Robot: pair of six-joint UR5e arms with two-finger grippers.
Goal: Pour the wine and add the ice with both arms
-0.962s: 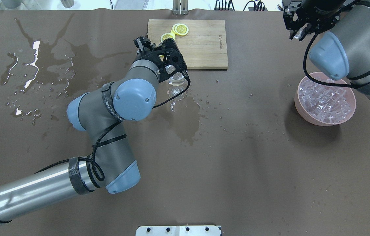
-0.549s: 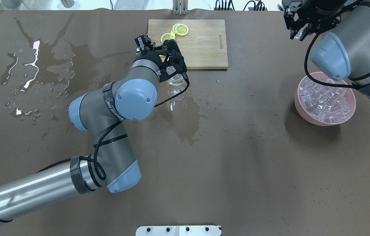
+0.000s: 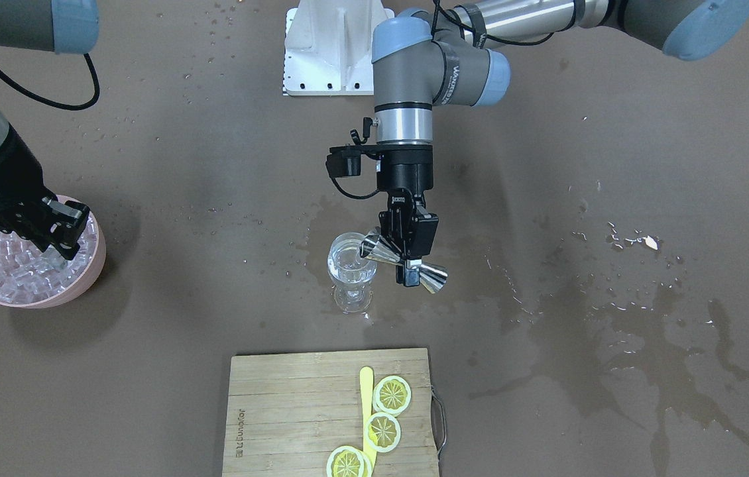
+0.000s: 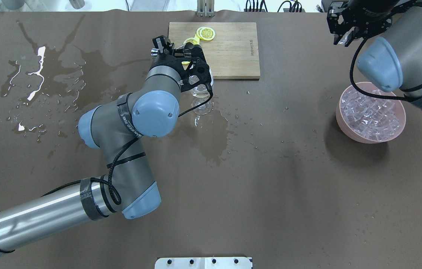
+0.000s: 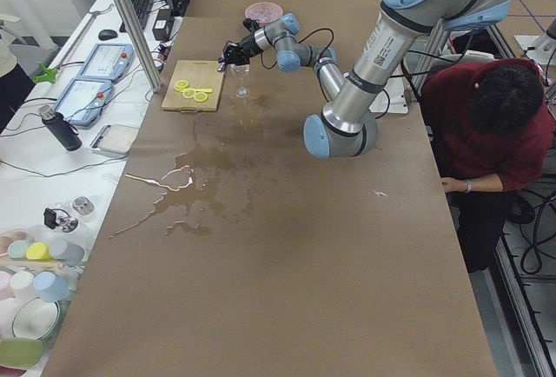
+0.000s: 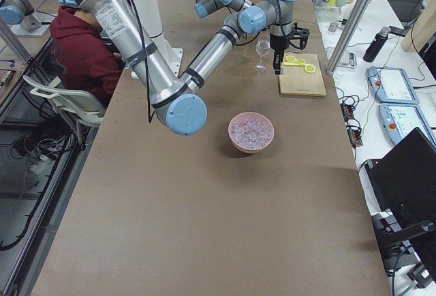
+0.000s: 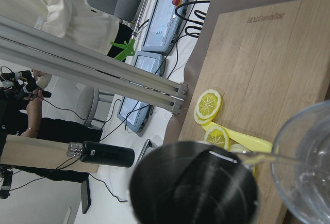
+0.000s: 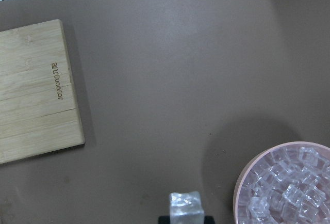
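My left gripper [image 3: 406,260] is shut on a steel jigger [image 3: 433,277], tipped on its side with one mouth over the rim of a stemmed glass [image 3: 350,281]. The left wrist view shows a thin clear stream of wine [image 7: 264,157] running from the jigger [image 7: 193,185] into the glass [image 7: 309,177]. Clear liquid stands in the bowl of the glass. My right gripper [image 4: 343,37] is shut on one ice cube [image 8: 185,206], raised beyond a pink bowl [image 4: 340,120] full of ice [image 4: 369,112].
A wooden cutting board [image 4: 233,56] with lemon slices [image 4: 206,33] lies just beyond the glass. Wet patches [image 4: 211,138] and spilled puddles [image 4: 35,82] mark the brown table cover. A seated person [image 5: 491,134] is behind the robot.
My left gripper has shifted slightly toward the cutting board with the jigger over the glass. My right gripper has stayed almost still with the ice cube.
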